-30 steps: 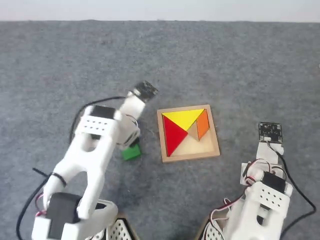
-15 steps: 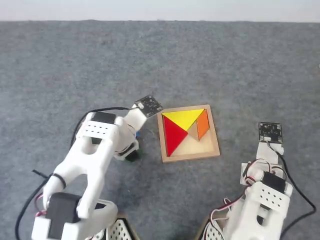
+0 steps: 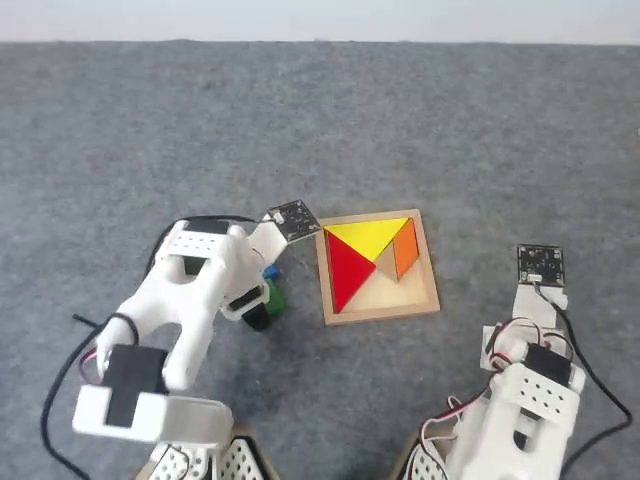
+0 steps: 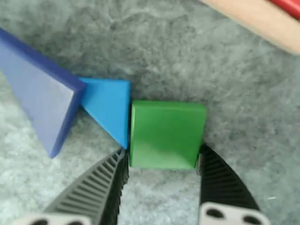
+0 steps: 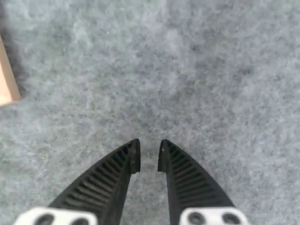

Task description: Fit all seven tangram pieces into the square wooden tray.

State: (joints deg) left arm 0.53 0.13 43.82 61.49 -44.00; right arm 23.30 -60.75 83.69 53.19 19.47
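The square wooden tray (image 3: 382, 313) lies at the table's middle and holds a yellow triangle (image 3: 366, 237), a red triangle (image 3: 345, 270), an orange piece (image 3: 405, 248) and a small tan triangle (image 3: 386, 264). Left of the tray, a green square (image 4: 166, 133) lies flat on the carpet, also seen from above (image 3: 276, 297). My left gripper (image 4: 162, 159) is open low over it, one finger at each side of its near edge. A light blue triangle (image 4: 110, 110) touches the square, with a darker blue piece (image 4: 40, 93) beside it. My right gripper (image 5: 149, 158) is shut over bare carpet.
The tray's corner (image 4: 253, 21) is close beyond the green square. Another tray corner (image 5: 5, 79) lies off to the side of the right gripper. The right arm (image 3: 525, 370) rests at the front right. Grey carpet stretches behind the tray.
The left arm has swung in and dropped over the green square, which it now partly covers from above. The right arm has not moved.
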